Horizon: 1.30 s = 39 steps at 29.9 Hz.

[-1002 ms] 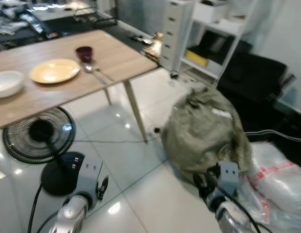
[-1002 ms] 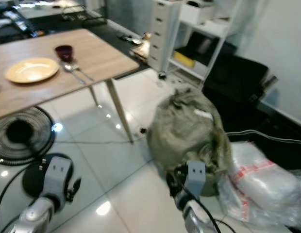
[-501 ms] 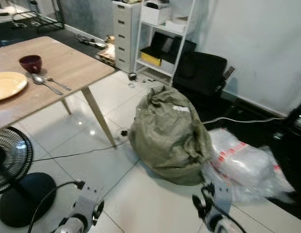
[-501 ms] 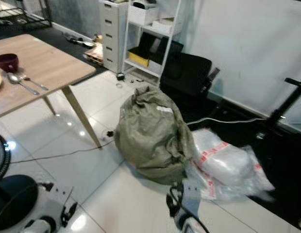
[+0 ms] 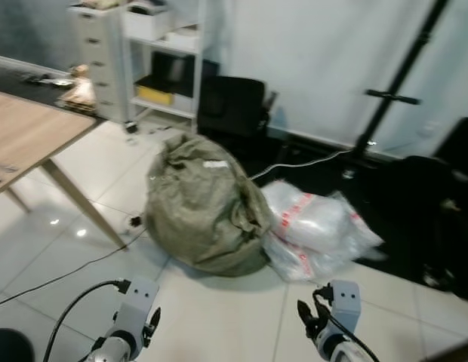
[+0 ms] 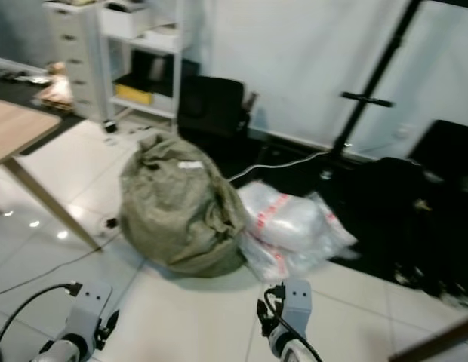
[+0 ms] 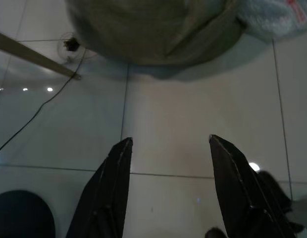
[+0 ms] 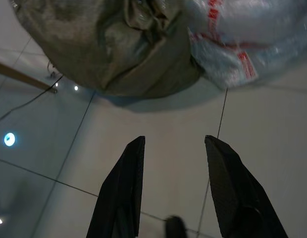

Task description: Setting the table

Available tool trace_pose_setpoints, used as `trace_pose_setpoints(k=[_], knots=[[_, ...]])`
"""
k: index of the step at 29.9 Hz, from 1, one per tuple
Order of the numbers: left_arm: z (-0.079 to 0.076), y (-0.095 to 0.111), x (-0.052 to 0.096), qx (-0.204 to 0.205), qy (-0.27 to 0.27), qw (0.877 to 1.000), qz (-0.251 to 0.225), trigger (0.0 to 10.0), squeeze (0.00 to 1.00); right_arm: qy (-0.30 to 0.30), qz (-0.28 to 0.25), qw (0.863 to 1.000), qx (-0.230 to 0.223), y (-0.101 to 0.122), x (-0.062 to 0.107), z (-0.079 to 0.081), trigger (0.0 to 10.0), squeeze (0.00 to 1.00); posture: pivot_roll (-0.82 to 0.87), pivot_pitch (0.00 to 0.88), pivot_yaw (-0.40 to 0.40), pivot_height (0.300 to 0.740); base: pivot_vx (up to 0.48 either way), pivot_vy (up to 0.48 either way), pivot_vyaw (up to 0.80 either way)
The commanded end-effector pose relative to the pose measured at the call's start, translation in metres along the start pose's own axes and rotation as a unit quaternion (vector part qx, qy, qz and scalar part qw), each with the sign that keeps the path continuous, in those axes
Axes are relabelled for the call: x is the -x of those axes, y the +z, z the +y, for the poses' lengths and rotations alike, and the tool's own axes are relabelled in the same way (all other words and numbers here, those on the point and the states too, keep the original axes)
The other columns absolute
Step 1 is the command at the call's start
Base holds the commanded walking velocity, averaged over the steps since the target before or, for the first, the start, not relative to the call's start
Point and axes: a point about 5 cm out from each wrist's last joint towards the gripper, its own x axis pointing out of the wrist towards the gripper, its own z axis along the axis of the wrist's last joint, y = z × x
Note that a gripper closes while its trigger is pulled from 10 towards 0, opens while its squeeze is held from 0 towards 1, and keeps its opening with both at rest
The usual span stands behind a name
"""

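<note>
Facing a cluttered corner of the room, you have the bench [image 5: 23,136] at the far left edge of the head views, well off to the left of the green sack [image 5: 204,204] that sits mid-floor. One corner of its wooden top and a slanted leg are what you see of it; whatever place settings it carries are out of frame, apart from a faint sliver of something at its edge that is too blurred to name. That is the relation your next move turns on: the task's surface lies to your left, on the left arm's side, and both arms point at bare tile instead.

The left gripper [image 7: 168,144] hangs low over the white floor [image 5: 219,317] on the near side of the sack, fingers [image 7: 114,183] spread apart with nothing between them; the bench leg crosses the far corner of its wrist view.

The right gripper [image 8: 173,144] hangs likewise, fingers [image 8: 124,183] spread and empty, aimed at the floor just short of the sack and the clear plastic bags [image 5: 317,230] lying against the sack's right side.

Beyond the sack stand a white shelf unit [image 5: 155,60] and a black tripod [image 5: 392,83] against the wall. Judged from this, you would need to turn left to bring the bench within reach.
</note>
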Motion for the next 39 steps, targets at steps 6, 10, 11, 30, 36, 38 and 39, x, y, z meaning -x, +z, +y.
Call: trace_pose_setpoints(k=[6, 10, 11, 30, 36, 38, 39], knots=[[-0.003, 0.0, -0.001, 0.013, -0.005, 1.0, -0.004, 10.0, 0.0, -0.004, -0.002, 1.0, -0.005, -0.002, 0.001, -0.003, 10.0, 0.0, -0.01, 0.0, 0.04, 0.74, 0.0, 0.0, -0.79], [-0.003, 0.01, -0.003, 0.026, -0.009, 0.999, -0.026, 10.0, 0.0, -0.005, -0.021, 1.0, -0.013, 0.007, -0.002, -0.003, 10.0, 0.0, -0.01, 0.0, 0.041, 0.74, 0.0, 0.0, -0.79], [-0.002, 0.013, -0.003, 0.028, -0.01, 0.999, -0.033, 10.0, 0.0, -0.007, -0.026, 1.0, -0.015, 0.01, -0.002, -0.004, 10.0, 0.0, -0.01, 0.0, 0.041, 0.74, 0.0, 0.0, -0.8], [0.003, 0.094, -0.005, 0.043, -0.005, 0.985, -0.167, 10.0, 0.0, 0.016, -0.147, 0.988, -0.046, 0.08, -0.014, 0.012, 10.0, 0.0, 0.0, 0.0, 0.048, 0.74, 0.0, 0.0, -0.79], [0.003, 0.112, -0.003, 0.034, -0.003, 0.981, -0.192, 10.0, 0.0, 0.021, -0.168, 0.984, -0.063, 0.093, -0.013, 0.018, 10.0, 0.0, -0.01, 0.0, 0.049, 0.74, 0.0, 0.0, -0.79], [0.003, 0.122, -0.002, 0.035, 0.0, 0.978, -0.204, 10.0, 0.0, 0.021, -0.177, 0.981, -0.077, 0.099, -0.013, 0.018, 10.0, 0.0, -0.01, 0.0, 0.05, 0.74, 0.0, 0.0, -0.79], [0.003, 0.126, -0.002, 0.036, 0.001, 0.977, -0.209, 10.0, 0.0, 0.021, -0.18, 0.98, -0.082, 0.101, -0.012, 0.018, 10.0, 0.0, -0.01, 0.0, 0.05, 0.74, 0.0, 0.0, -0.79]])
